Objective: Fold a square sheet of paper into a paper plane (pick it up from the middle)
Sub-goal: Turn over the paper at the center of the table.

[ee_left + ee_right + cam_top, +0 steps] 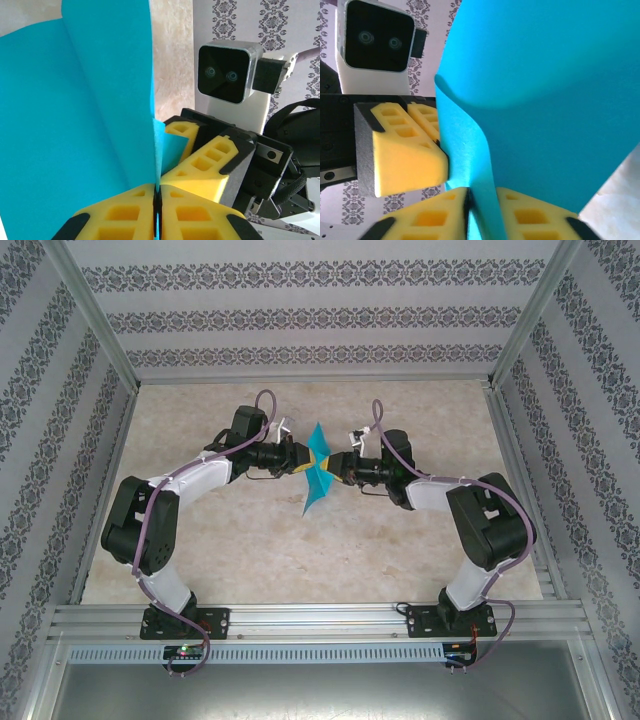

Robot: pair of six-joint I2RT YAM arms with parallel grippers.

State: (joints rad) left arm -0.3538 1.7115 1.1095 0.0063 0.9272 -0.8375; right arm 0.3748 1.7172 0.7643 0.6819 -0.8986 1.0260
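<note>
Top external view: the two arms reach in from either side and meet over the middle of the table (300, 570). The left gripper (300, 458) and right gripper (337, 466) face each other, tip to tip. Between them is the sheet (320, 465). It is not lying flat but standing on edge, with one corner pointing to the far side and a longer point hanging toward the near side.

In the left wrist view, the left gripper's yellow pads (125, 212) are pressed tight together, with a thin teal edge caught in the seam. The left gripper is clenched on the sheet. From that pinch the paper fans up and to the left in two folded layers. Just beside it are the right gripper's fingers (205, 165), with a small teal flap lying between them. A white camera (227, 70) sits above them.

In the right wrist view, the right gripper's own fingers (530, 215) stand a little apart at the bottom of the frame, and a curved band of the sheet runs down through the gap. Whether they press it cannot be told. The left gripper's yellow fingers touch the sheet from the left.
</note>
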